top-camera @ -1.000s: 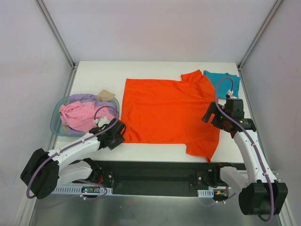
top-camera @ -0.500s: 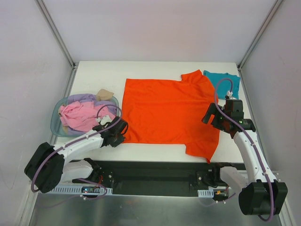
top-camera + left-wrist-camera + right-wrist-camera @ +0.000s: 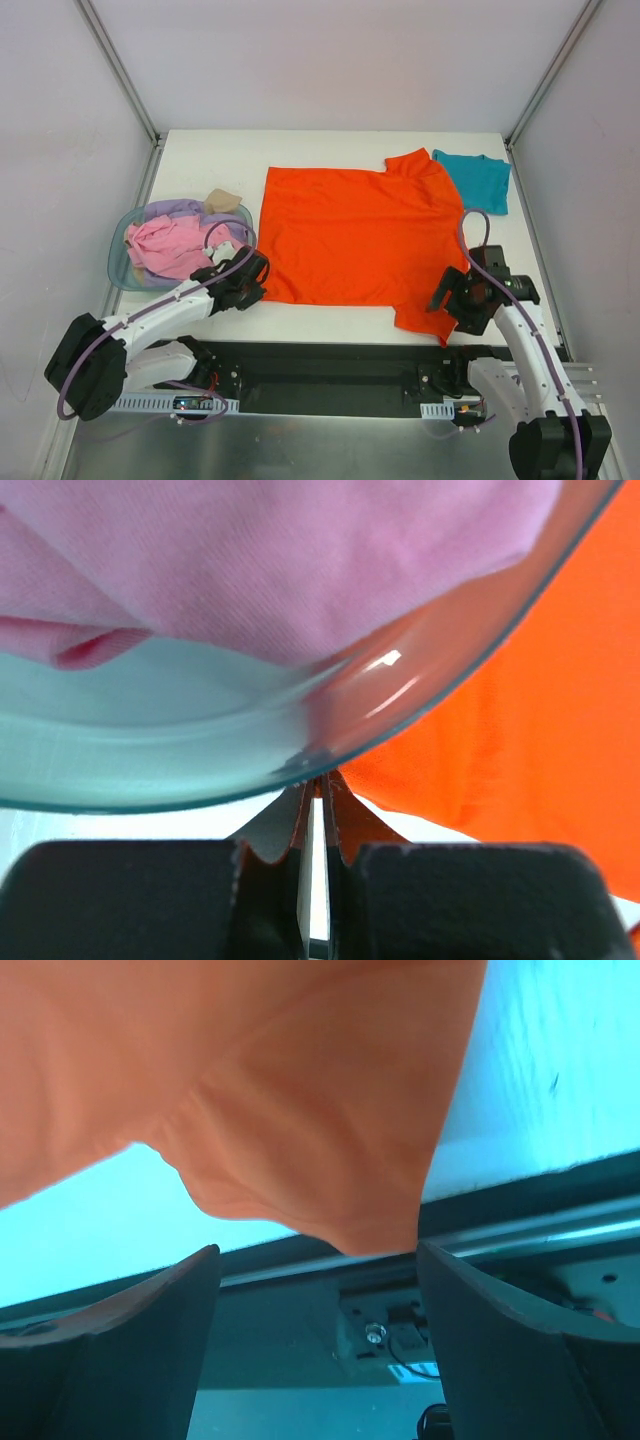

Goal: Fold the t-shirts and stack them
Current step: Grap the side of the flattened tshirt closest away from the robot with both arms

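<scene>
A large orange-red t-shirt (image 3: 350, 235) lies spread flat in the middle of the table. A teal t-shirt (image 3: 480, 180) lies folded at the far right. My left gripper (image 3: 258, 280) is at the orange shirt's near-left corner, beside the basket. In the left wrist view my left gripper (image 3: 322, 785) has its jaws shut, with a sliver of the orange cloth (image 3: 540, 740) pinched at the tips. My right gripper (image 3: 447, 305) hovers at the near-right sleeve. It (image 3: 317, 1250) stands open, and the sleeve's hem (image 3: 300, 1110) hangs just ahead between the fingers, untouched.
A translucent blue basket (image 3: 118, 268) at the left holds pink (image 3: 170, 245), lavender (image 3: 175, 208) and tan (image 3: 225, 198) shirts. Its rim (image 3: 150, 770) presses close above my left fingers. The table's front edge and a metal rail (image 3: 500, 1240) lie under the right gripper.
My left gripper has closed on the orange shirt's near-left corner. The right arm has swung from the shirt's right side back to the near sleeve by the table edge.
</scene>
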Robot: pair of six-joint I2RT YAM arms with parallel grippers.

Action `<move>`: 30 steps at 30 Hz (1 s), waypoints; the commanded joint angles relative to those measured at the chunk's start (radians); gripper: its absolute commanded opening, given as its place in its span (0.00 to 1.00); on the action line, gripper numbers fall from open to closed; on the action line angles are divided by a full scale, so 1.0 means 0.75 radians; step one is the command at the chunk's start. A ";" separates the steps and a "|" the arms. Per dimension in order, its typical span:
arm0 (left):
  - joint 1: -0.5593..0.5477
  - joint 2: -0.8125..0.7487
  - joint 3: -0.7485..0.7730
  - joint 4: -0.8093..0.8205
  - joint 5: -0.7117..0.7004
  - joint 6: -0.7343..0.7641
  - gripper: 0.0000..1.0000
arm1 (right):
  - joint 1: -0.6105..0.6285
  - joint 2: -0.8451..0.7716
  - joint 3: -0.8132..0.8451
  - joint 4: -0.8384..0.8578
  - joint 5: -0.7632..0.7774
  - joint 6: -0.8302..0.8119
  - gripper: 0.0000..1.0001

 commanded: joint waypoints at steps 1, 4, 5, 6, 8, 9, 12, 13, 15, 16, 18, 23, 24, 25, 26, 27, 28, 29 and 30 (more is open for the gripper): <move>-0.006 -0.074 0.005 0.002 0.018 0.040 0.00 | 0.036 -0.080 -0.072 -0.126 -0.091 0.145 0.79; -0.006 -0.110 -0.001 0.004 0.016 0.042 0.00 | 0.073 -0.062 -0.130 -0.071 -0.122 0.196 0.74; -0.006 -0.121 -0.001 0.004 0.016 0.042 0.00 | 0.083 -0.051 -0.154 -0.028 -0.116 0.205 0.73; -0.004 -0.127 -0.003 0.002 0.010 0.044 0.00 | 0.093 -0.013 -0.160 -0.007 -0.106 0.213 0.72; -0.006 -0.151 -0.003 0.000 -0.007 0.063 0.00 | 0.095 0.043 -0.158 0.056 -0.108 0.186 0.69; -0.006 -0.160 -0.005 0.002 -0.017 0.069 0.00 | 0.095 0.114 -0.146 0.070 -0.083 0.174 0.67; -0.006 -0.194 -0.001 0.004 -0.031 0.075 0.00 | 0.095 0.251 -0.120 0.124 -0.040 0.150 0.58; -0.004 -0.207 0.001 0.004 -0.029 0.079 0.00 | 0.093 0.278 -0.115 0.134 -0.032 0.147 0.53; -0.006 -0.217 0.001 0.004 -0.023 0.079 0.00 | 0.095 0.337 -0.107 0.156 -0.016 0.145 0.40; -0.006 -0.227 -0.001 0.002 -0.023 0.077 0.00 | 0.095 0.343 -0.107 0.167 -0.014 0.145 0.35; -0.006 -0.239 -0.007 0.004 -0.025 0.075 0.00 | 0.095 0.346 -0.105 0.165 0.025 0.149 0.23; -0.006 -0.244 0.003 0.004 -0.019 0.081 0.00 | 0.093 0.325 -0.079 0.154 0.062 0.115 0.01; -0.006 -0.242 0.009 0.004 -0.021 0.085 0.00 | 0.093 0.325 -0.062 0.144 0.070 0.092 0.01; -0.006 -0.240 0.016 0.004 -0.021 0.089 0.00 | 0.093 0.327 -0.028 0.116 0.072 0.080 0.01; -0.004 -0.237 0.030 0.004 -0.021 0.095 0.00 | 0.095 0.323 -0.001 0.097 0.076 0.066 0.01; -0.006 -0.235 0.036 0.002 -0.023 0.097 0.00 | 0.095 0.323 0.021 0.081 0.095 0.047 0.01; -0.006 -0.225 0.044 0.004 -0.027 0.101 0.00 | 0.093 0.325 0.046 0.046 0.105 0.037 0.01; -0.006 -0.221 0.061 0.002 -0.033 0.112 0.00 | 0.095 0.325 0.103 0.032 0.105 0.029 0.01; -0.004 -0.215 0.069 0.002 -0.050 0.114 0.00 | 0.095 0.325 0.130 0.022 0.145 0.021 0.01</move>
